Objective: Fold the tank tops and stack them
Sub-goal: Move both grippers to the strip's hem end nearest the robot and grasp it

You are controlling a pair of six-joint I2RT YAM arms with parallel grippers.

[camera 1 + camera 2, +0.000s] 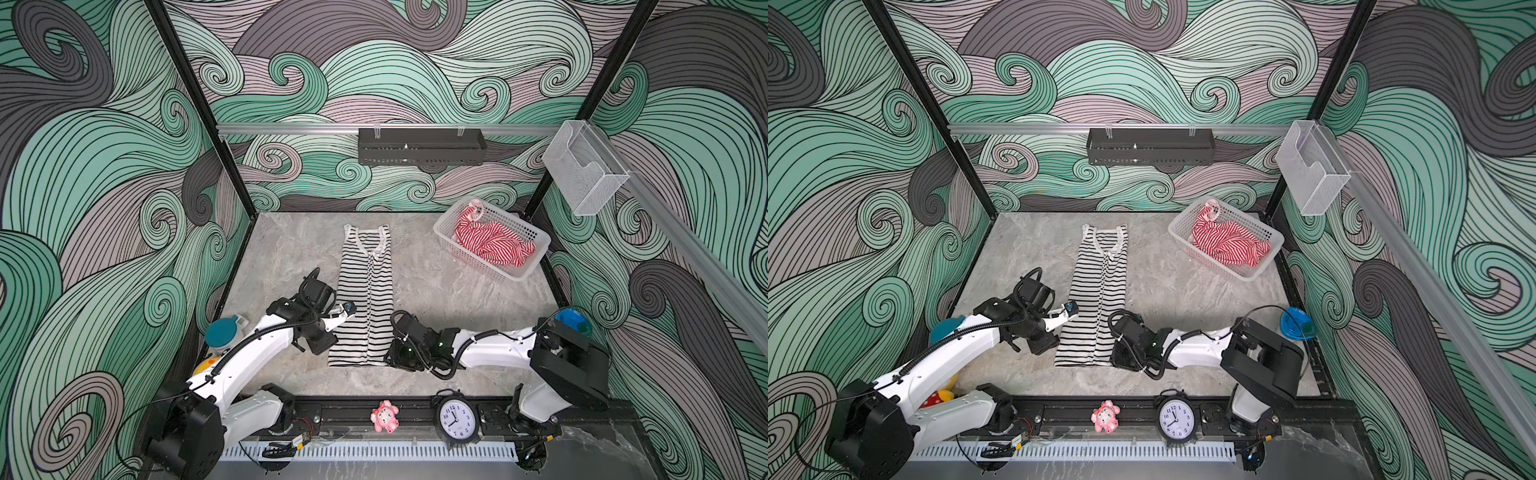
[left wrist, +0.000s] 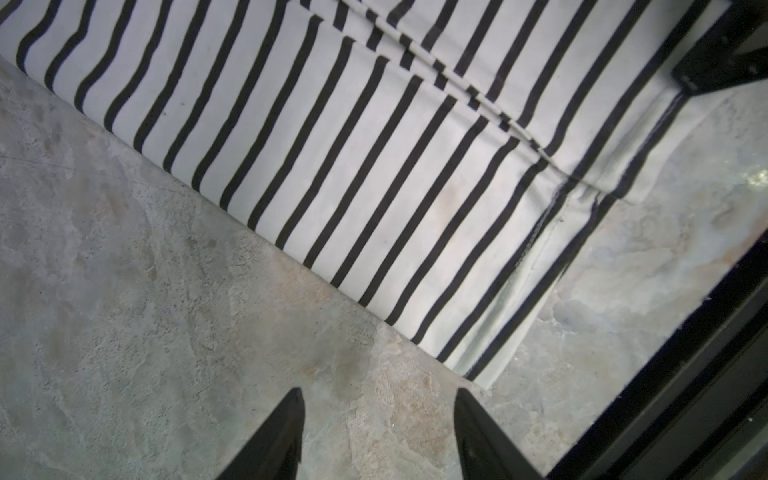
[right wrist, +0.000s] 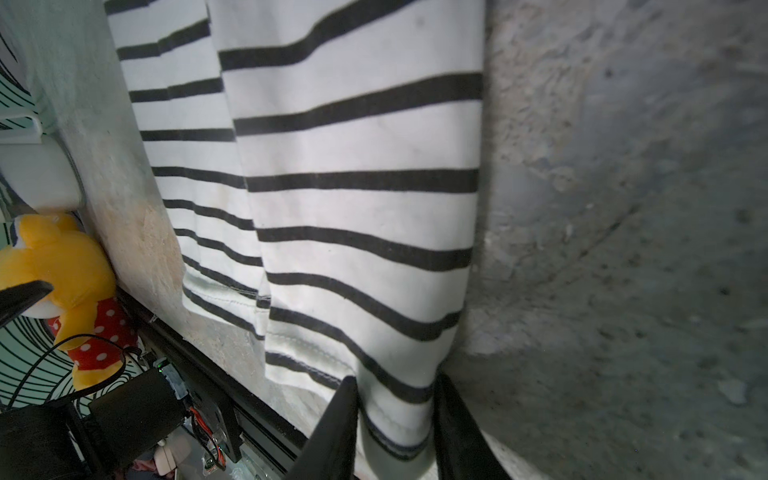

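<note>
We see the black-and-white top (image 1: pixel 365 299) lying flat on the table (image 1: pixel 291 257), folded lengthwise into a long narrow strip. Its neckline is at the far end and its hem at the near end, in both top views. The right gripper (image 3: pixel 397 424) is at the near right corner of the hem. In the right wrist view its two black fingers (image 3: pixel 336 428) stand on either side of a bunched fold of that corner but are still part open, so it is not yet grasping the cloth. The left gripper (image 2: pixel 378 419) is just beside the left edge of the strip, toward its near half. Its pointed black fingers stand apart over bare table with nothing between them, so it is released and the cloth lies just beyond its tips. The top is a soft knit with thin black stripes on white. It has a stitched double hem, a pale ribbed trim round the neck, and a long crease where its folded sides meet down the middle. The table is a matte stone-look surface, mottled grey with beige patches. The red-and-white top (image 1: pixel 490 243) lies crumpled in a white plastic basket (image 1: pixel 473 259) with perforated walls, at the far right of the table and well apart from both grippers. In the right wrist view a yellow plush toy (image 3: pixel 62 266) with a red white-dotted patch sits at the near left edge of the table.
</note>
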